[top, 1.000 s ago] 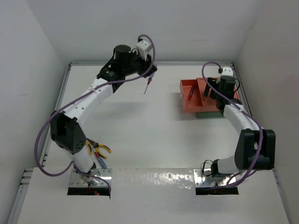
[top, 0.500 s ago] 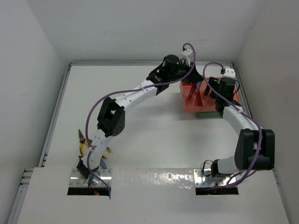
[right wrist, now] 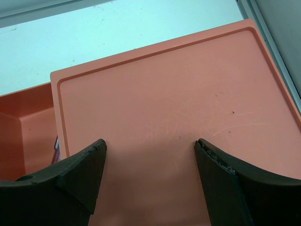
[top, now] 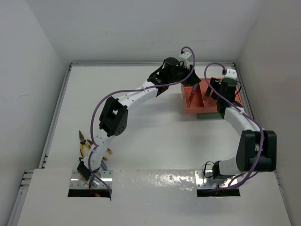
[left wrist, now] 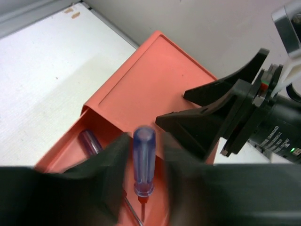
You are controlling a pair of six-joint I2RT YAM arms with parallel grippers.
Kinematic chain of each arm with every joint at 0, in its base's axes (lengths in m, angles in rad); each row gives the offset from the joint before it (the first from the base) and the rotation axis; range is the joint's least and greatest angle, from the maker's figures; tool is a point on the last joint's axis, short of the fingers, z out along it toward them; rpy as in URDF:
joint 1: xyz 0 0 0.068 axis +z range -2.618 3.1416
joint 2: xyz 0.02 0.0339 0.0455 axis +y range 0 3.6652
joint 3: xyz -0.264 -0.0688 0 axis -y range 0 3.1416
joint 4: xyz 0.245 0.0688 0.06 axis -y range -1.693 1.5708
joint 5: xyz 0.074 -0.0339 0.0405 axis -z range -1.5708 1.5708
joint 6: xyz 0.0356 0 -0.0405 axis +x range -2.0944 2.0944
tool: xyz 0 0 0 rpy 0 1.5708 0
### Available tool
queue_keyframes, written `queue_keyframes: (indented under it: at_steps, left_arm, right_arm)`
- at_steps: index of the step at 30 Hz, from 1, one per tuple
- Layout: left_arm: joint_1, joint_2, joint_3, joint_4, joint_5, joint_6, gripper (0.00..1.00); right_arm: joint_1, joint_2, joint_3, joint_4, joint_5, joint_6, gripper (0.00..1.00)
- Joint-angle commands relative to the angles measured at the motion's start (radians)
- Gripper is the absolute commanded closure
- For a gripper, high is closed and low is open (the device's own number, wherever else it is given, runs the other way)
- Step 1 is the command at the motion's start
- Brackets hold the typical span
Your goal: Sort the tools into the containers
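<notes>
- About the blue-handled screwdriver (left wrist: 143,157): by the look light and stiff, with a smooth, maybe slippery plastic handle. Best to take at the thick handle and not at the thin shaft.
- Sits between the two fingers of the left gripper (left wrist: 144,141), shaft pointing down, over the open compartment of the orange-red tray (left wrist: 141,80). Impossible to say whether hanging or touching the tray floor.
- Left gripper: narrow, close on both sides of the blue handle. With such blurred fingers (left wrist: 110,179), cannot tell whether pinching it or just clear of it.
- Right gripper (right wrist: 150,143): wide apart, nothing between, low over the flat part of the same tray and just beside the left gripper.
- In the same compartment, by the wall, a second screwdriver (left wrist: 88,140) with a purple-looking handle.
- Under the orange-red tray, only one edge of the dark green tray (top: 207,116) to see.
- Well apart from both grippers, at the near left in the top view, the pliers (top: 83,147): probably heavier, rigid and hinged. Better to grip across both yellow handles, to prevent opening.
- Likely step in hand: letting the screwdriver go into the tray.
</notes>
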Motion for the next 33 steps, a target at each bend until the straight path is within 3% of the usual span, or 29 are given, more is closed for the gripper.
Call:
queue_keyframes:
  at_steps: [1,3,4,13,16,17,18,19,20,22,25,26,28,33]
  left_arm:
    - [-0.009,-0.017,-0.010,0.053,0.035,0.063,0.62]
    - [-0.012,-0.039,-0.019,0.049,0.035,0.080,0.50]
    - [-0.012,-0.045,-0.019,0.046,0.029,0.086,0.49]
    - [-0.012,-0.170,0.065,-0.032,-0.015,0.222,0.48]
    - [-0.010,-0.279,0.055,-0.198,-0.009,0.436,0.46]
    - [-0.010,-0.366,0.035,-0.308,-0.009,0.626,0.44]
    - [-0.010,-0.420,-0.046,-0.370,-0.011,0.738,0.35]
    - [-0.009,-0.472,-0.103,-0.434,-0.047,1.004,0.31]
    - [-0.006,-0.590,-0.243,-0.545,-0.090,1.132,0.24]
    - [0.007,-0.689,-0.376,-0.667,-0.287,1.443,0.24]
    - [0.095,-0.815,-0.617,-0.916,-0.420,1.648,0.29]
    - [0.121,-0.876,-0.742,-1.041,-0.419,1.705,0.35]
    - [0.184,-0.966,-0.870,-1.144,-0.436,1.811,0.39]
    - [0.243,-1.040,-1.210,-1.139,-0.536,1.830,0.53]
  right_arm:
    - [-0.006,0.039,-0.043,-0.206,0.008,0.010,0.24]
    - [-0.006,0.039,-0.040,-0.209,0.010,0.007,0.23]
    - [-0.006,0.039,-0.037,-0.211,0.010,0.007,0.23]
    - [-0.006,0.044,-0.027,-0.217,-0.003,0.007,0.23]
    - [-0.006,0.054,-0.013,-0.233,-0.015,-0.006,0.23]
    - [-0.006,0.058,-0.004,-0.241,-0.016,-0.012,0.23]
    - [-0.006,0.058,-0.001,-0.247,-0.020,-0.025,0.23]
    - [-0.006,0.058,0.001,-0.249,-0.027,-0.029,0.23]
    - [-0.006,0.058,-0.001,-0.250,-0.035,-0.035,0.22]
    - [-0.006,0.047,-0.005,-0.247,-0.052,-0.042,0.22]
    - [-0.006,0.029,-0.014,-0.215,-0.095,-0.044,0.21]
    - [-0.006,0.027,-0.011,-0.214,-0.102,-0.045,0.21]
    - [-0.006,0.028,-0.002,-0.220,-0.102,-0.052,0.21]
    - [-0.006,0.025,-0.002,-0.237,-0.104,-0.062,0.21]
